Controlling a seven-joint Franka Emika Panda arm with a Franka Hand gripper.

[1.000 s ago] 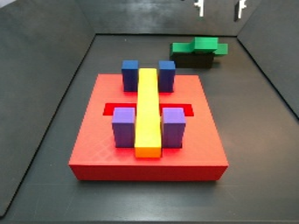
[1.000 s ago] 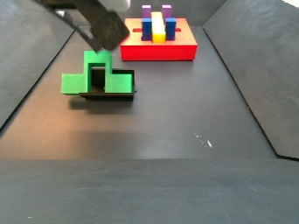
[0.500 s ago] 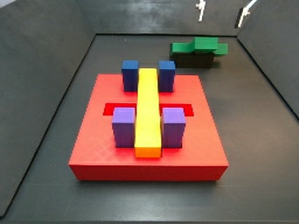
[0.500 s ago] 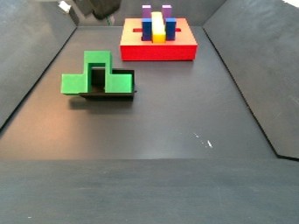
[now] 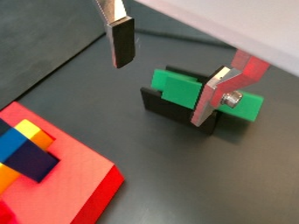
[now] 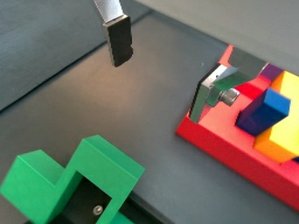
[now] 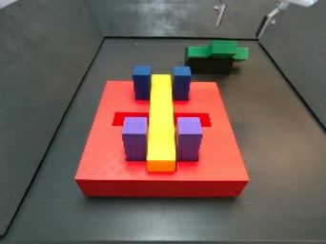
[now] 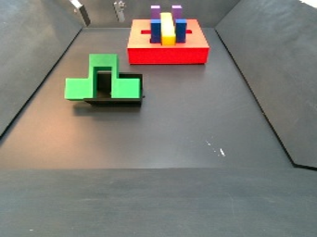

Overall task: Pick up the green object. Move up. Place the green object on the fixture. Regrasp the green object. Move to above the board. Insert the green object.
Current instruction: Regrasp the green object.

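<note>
The green object (image 7: 214, 50) rests on the dark fixture (image 7: 216, 65) at the far end of the floor, and it shows in the other side view (image 8: 102, 79) on the fixture (image 8: 111, 100). My gripper (image 7: 243, 19) is open and empty, high above the green object, with only its fingertips showing in both side views (image 8: 100, 13). In both wrist views the gripper (image 5: 160, 92) (image 6: 158, 87) has its fingers wide apart with nothing between them. The green object (image 5: 187, 92) (image 6: 70, 171) lies well below them.
The red board (image 7: 159, 143) carries a long yellow bar (image 7: 160, 119), two blue blocks (image 7: 162, 80) and two purple blocks (image 7: 162, 135). It also shows in a side view (image 8: 168, 51) and in a wrist view (image 6: 246, 149). Dark walls enclose the floor.
My gripper has moved sideways high above the green object, which stays on the fixture. The board has not moved.
</note>
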